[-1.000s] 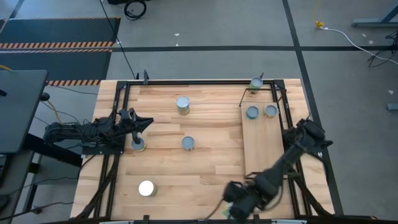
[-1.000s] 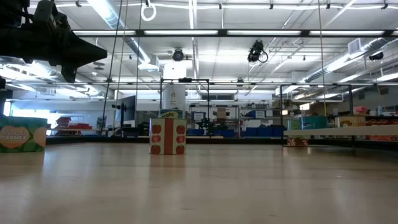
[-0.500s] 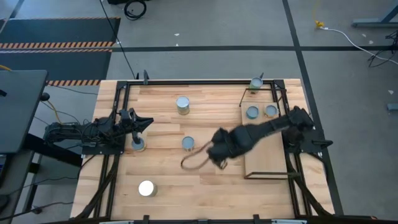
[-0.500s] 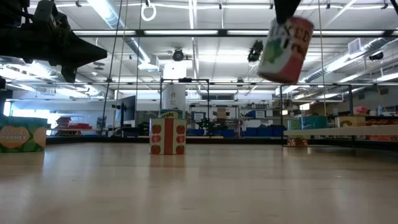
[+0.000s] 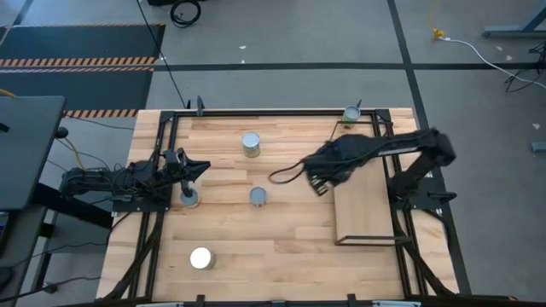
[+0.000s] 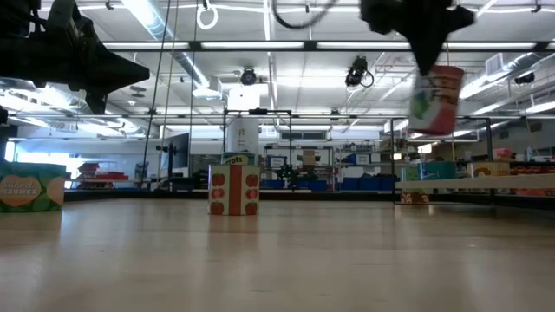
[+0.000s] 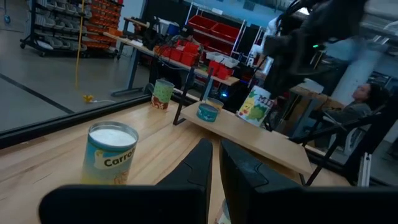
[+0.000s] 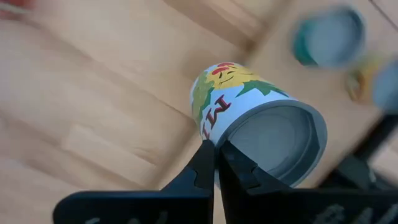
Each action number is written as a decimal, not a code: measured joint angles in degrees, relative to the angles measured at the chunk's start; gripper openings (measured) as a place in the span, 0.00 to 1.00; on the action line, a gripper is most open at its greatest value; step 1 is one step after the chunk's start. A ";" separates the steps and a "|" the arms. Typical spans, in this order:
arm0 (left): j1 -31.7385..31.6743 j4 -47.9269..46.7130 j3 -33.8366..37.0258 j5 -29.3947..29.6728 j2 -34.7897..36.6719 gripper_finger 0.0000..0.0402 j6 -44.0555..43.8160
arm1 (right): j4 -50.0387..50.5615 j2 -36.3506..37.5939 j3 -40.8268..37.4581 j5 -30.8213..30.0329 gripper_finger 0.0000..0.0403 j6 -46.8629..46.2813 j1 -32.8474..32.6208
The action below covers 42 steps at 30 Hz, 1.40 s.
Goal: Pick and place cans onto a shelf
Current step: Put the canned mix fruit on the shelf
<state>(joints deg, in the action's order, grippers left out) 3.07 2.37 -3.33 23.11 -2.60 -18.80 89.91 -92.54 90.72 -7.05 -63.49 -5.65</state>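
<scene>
My right gripper (image 5: 324, 176) is shut on a can with a green, yellow and red label (image 8: 239, 118), above the shelf's left edge; the low view shows the can (image 6: 433, 100) hanging below it. The shelf (image 5: 365, 205) is a light wood board in a black frame at the table's right. Loose cans stand on their bases on the table: one at the far middle (image 5: 250, 143), one in the middle (image 5: 258, 197), one white-topped near the front (image 5: 200, 257), and one (image 5: 187, 198) just beside my left gripper (image 5: 194, 167), which is shut and holds nothing. My right gripper holds the can at the rim of its grey end face (image 8: 219, 140), pinched between the two fingers. The fingers (image 6: 425, 54) point down from above. The can hangs below them, a little tilted, lifted clear of table and shelf. The fingers themselves hide the exact place of contact.
A green can (image 5: 351, 113) stands at the shelf frame's far corner. The left wrist view shows a teal can (image 7: 208, 111) on the shelf board. A black metal frame (image 5: 256, 112) runs round the tabletop. Bare wood lies between the cans and on the shelf's near half.
My right gripper has swung from the table's near edge toward the far edge and then right, to the shelf's left side, carrying the can. In the low view the can has gone lower and rightward and hangs more upright than before.
</scene>
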 joint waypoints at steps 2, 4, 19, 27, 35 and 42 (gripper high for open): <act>0.02 0.00 0.00 -0.02 -0.01 0.09 0.01 | 0.43 4.07 -5.25 1.54 0.02 -2.95 1.30; 0.02 0.02 0.00 0.00 -0.01 0.09 -0.02 | 0.20 7.38 -9.44 2.75 0.02 -5.12 2.38; -0.09 7.49 0.00 2.57 0.00 0.09 -26.70 | -7.84 7.50 -19.65 7.28 0.02 1.21 8.95; -0.13 10.48 -0.84 8.37 -0.02 0.09 -25.52 | -6.15 3.71 -19.65 6.22 0.02 9.95 12.30; -2.19 0.90 -12.93 9.20 -5.14 0.09 -19.92 | -6.94 3.52 -19.65 9.29 0.05 16.25 14.14; -7.67 -1.23 -26.04 14.45 -16.29 0.12 -6.29 | -4.79 3.62 -16.20 14.73 0.26 17.16 16.06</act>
<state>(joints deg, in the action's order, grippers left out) -4.60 1.14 -29.37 37.56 -18.89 -25.09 85.11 -88.92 74.52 7.68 -46.33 10.41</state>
